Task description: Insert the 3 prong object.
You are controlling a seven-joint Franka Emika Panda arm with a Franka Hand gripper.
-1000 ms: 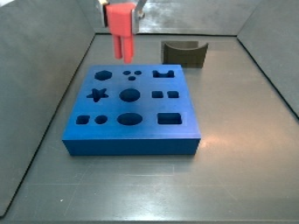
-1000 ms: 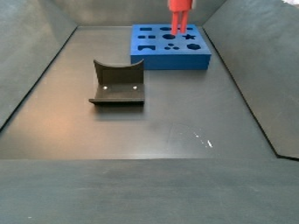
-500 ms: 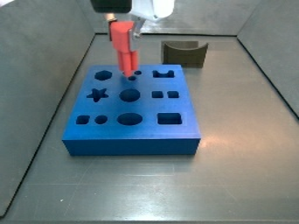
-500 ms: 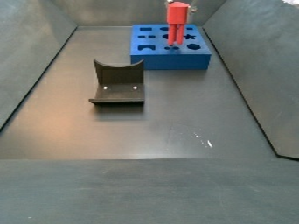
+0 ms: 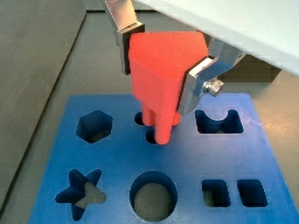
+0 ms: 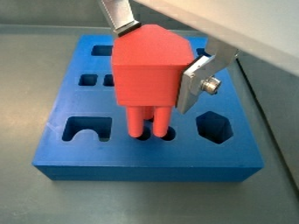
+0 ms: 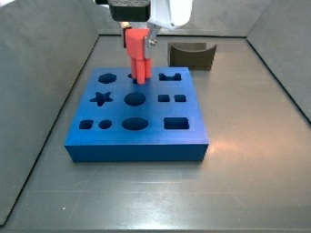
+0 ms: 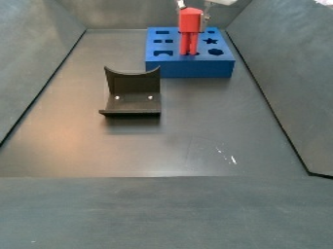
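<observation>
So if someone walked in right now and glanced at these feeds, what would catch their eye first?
The bright red 3 prong object, gripped in the hand and standing upright with its prongs at the small round holes of the blue block. Next, the dark grey curved block, sitting alone on the floor away from the blue block.

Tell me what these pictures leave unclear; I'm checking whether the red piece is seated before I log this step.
- How deep the prongs sit: in both wrist views the 3 prong object shows its own tips outside the holes in the blue block.
- Third prong: partly hidden behind the other two.
- Gripper: upper part cut off by the frame in both wrist views.
- Side views: the piece is too small to judge seating.
</observation>
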